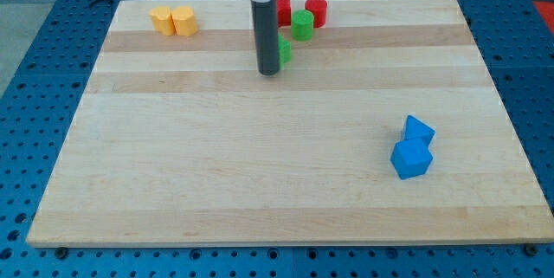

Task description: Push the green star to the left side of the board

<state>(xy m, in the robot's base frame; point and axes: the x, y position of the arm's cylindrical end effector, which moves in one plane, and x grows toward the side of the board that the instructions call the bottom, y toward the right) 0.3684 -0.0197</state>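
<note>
The green star lies near the view's top centre of the wooden board, mostly hidden behind my rod, with only its right edge showing. My tip rests on the board just left of and in front of the star, touching or almost touching it. A green cylinder stands just up and right of the star.
A red cylinder and another red block sit at the view's top by the green cylinder. Two yellow-orange blocks sit at the top left. Two blue blocks lie at the right.
</note>
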